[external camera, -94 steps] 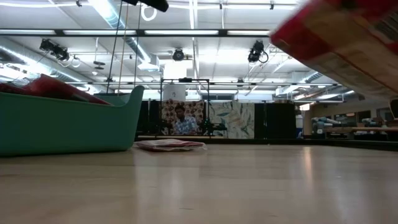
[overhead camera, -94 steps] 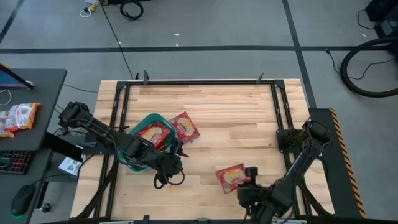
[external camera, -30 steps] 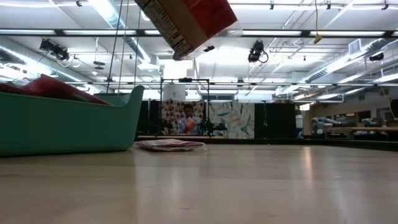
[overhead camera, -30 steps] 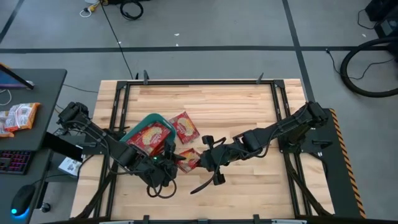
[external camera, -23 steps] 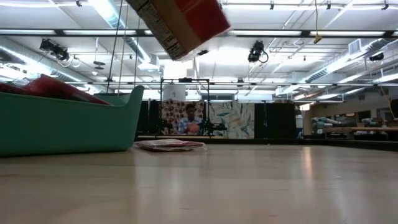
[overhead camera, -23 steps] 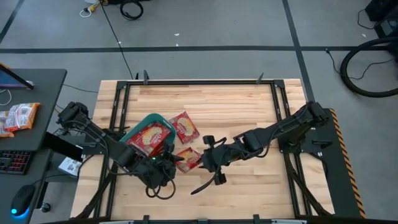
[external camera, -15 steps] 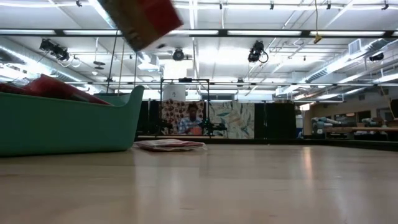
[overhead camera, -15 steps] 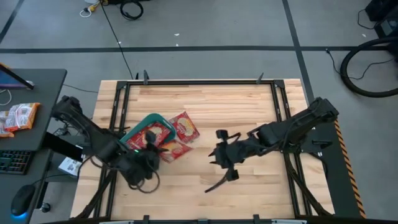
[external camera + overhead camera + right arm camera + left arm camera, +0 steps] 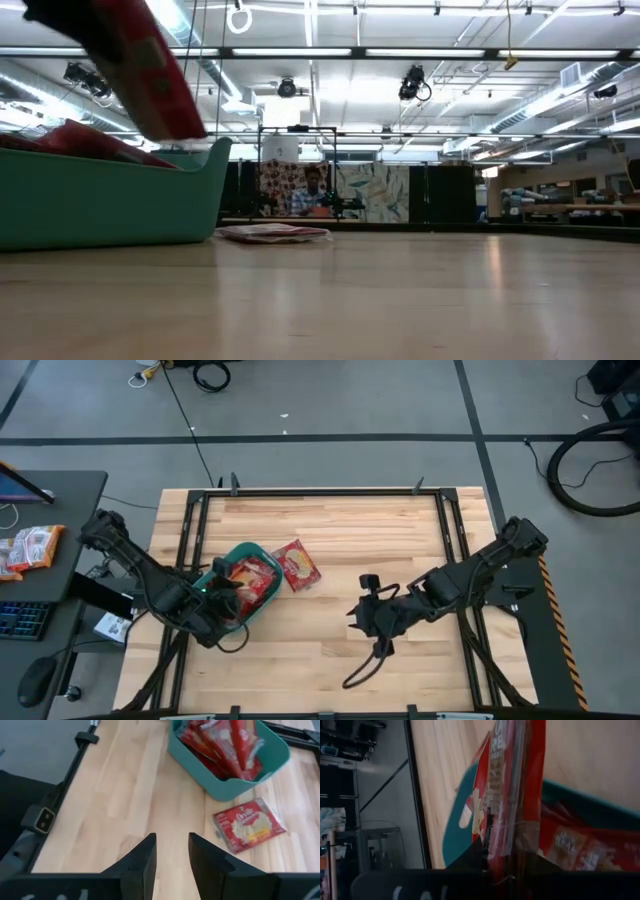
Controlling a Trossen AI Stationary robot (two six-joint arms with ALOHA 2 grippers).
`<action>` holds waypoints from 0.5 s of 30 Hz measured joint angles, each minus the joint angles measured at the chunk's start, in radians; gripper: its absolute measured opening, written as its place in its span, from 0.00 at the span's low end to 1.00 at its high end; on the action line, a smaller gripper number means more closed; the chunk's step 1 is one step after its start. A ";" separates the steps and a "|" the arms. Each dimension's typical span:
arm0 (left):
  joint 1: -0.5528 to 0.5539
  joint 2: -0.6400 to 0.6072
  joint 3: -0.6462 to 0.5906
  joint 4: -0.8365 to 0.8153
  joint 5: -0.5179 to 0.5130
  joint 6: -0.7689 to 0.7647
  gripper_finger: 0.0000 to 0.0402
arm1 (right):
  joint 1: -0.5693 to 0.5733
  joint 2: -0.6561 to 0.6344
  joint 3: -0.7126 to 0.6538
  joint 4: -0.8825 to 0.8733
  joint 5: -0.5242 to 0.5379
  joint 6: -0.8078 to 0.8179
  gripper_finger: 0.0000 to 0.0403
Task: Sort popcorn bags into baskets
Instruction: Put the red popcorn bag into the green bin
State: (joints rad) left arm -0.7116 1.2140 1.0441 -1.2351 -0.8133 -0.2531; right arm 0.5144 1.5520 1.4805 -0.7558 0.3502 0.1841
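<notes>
A teal basket [image 9: 243, 548] stands at the table's left and holds several red popcorn bags [image 9: 227, 745]. My left gripper [image 9: 235, 592] hangs over the basket's near part, shut on one more red bag [image 9: 512, 785]. In the low view this bag [image 9: 135, 65] slants steeply above the basket's wall [image 9: 100, 205]. Another bag [image 9: 297, 565] lies flat on the wood just right of the basket. My right gripper [image 9: 360, 613] is near the table's middle, open and empty, its fingers [image 9: 147, 862] pointing toward the basket. My left gripper pinches the bag between its two fingers, one on each flat face near one end [image 9: 506, 840], so the wrist view shows the bag edge-on. The bag is lifted clear above the basket's opening and is steeply tilted. How far back it reaches between the fingers does not show.
A dark metal frame [image 9: 200, 510] runs round the table's edges. A desk [image 9: 40, 550] with more packets and a keyboard stands off the left side. Bare wood [image 9: 400, 530] spreads across the far and right parts. A person [image 9: 312, 190] sits far behind the table.
Both grippers were at one bag near the table's middle. My left gripper has carried that bag toward the left edge, over the basket, where it has tipped steeper. My right gripper has let go of it and drawn back toward the right edge.
</notes>
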 joint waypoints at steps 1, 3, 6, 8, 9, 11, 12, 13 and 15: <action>0.000 -0.011 -0.023 0.006 0.002 -0.002 0.08 | 0.006 0.000 -0.012 0.014 0.000 0.000 0.29; 0.001 -0.035 -0.058 0.024 0.002 0.003 0.08 | 0.016 0.000 -0.041 0.030 -0.001 -0.001 0.29; 0.002 -0.097 -0.087 0.033 0.006 0.008 0.08 | 0.021 0.000 -0.091 0.052 -0.001 0.016 0.29; 0.007 -0.137 -0.102 0.036 0.026 0.014 0.08 | 0.021 0.000 -0.123 0.067 -0.002 0.040 0.29; 0.011 -0.157 -0.110 0.036 0.042 0.023 0.08 | 0.021 0.000 -0.138 0.084 -0.002 0.049 0.29; 0.022 -0.197 -0.133 0.046 0.066 0.040 0.08 | 0.020 0.001 -0.160 0.111 -0.003 0.058 0.29; 0.028 -0.214 -0.149 0.058 0.074 0.057 0.08 | 0.020 0.001 -0.171 0.126 -0.007 0.059 0.29; 0.034 -0.226 -0.165 0.070 0.080 0.081 0.08 | 0.021 0.001 -0.180 0.146 -0.011 0.059 0.29; 0.052 -0.240 -0.196 0.100 0.081 0.137 0.08 | 0.021 0.001 -0.194 0.180 -0.013 0.056 0.29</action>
State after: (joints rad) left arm -0.6599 0.9737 0.8483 -1.1352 -0.7318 -0.1164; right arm 0.5354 1.5532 1.2863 -0.5760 0.3374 0.2397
